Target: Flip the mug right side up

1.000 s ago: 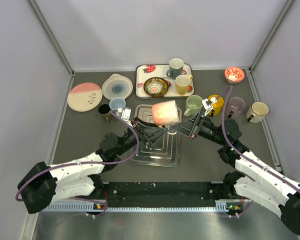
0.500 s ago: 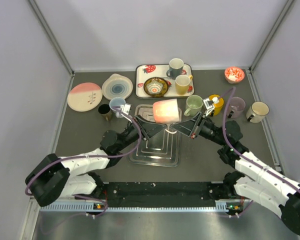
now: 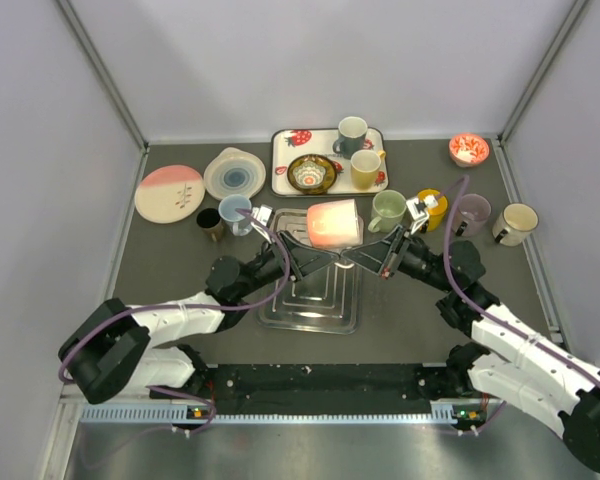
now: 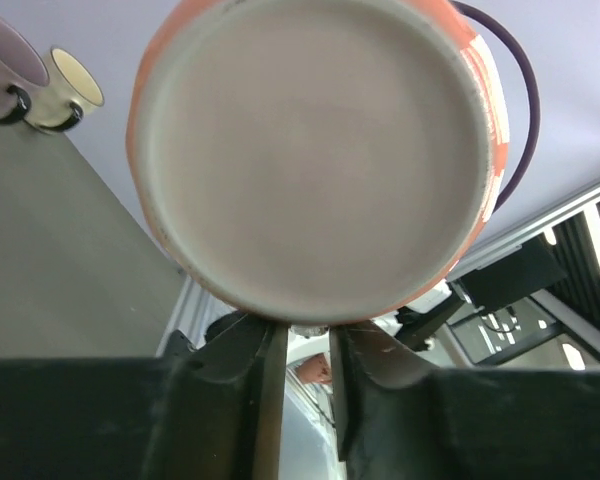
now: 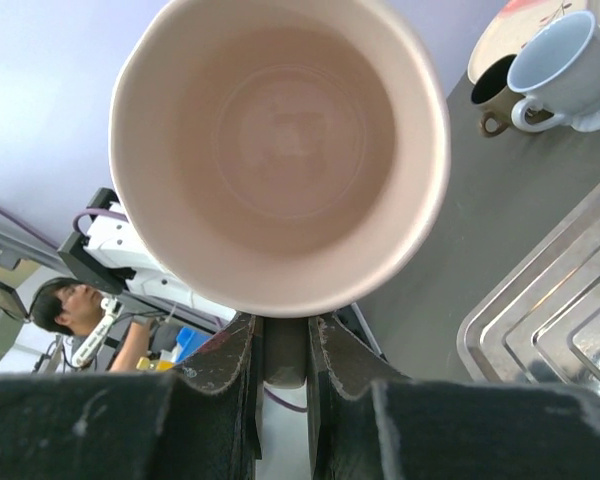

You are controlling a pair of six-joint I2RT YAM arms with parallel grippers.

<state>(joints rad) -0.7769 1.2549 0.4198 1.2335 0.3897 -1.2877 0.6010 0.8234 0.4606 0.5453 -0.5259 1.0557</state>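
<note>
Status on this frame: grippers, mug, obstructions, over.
Right gripper shut on mug. Left gripper at its handle, grip unclear. Mug aloft over metal tray, on its side, mouth toward right wrist camera. Green mug stands close beside.

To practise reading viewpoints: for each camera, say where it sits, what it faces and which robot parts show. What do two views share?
Top external: above and behind the bases, looking down on the table; the left arm and right arm show, meeting at the pink mug.
Left wrist: on the left arm, facing the mug's base; left gripper at the bottom edge.
Right wrist: on the right arm, looking into the mug's mouth; right gripper below.
Shared: all show the pink mug; the wrist views see it from opposite ends.
</note>
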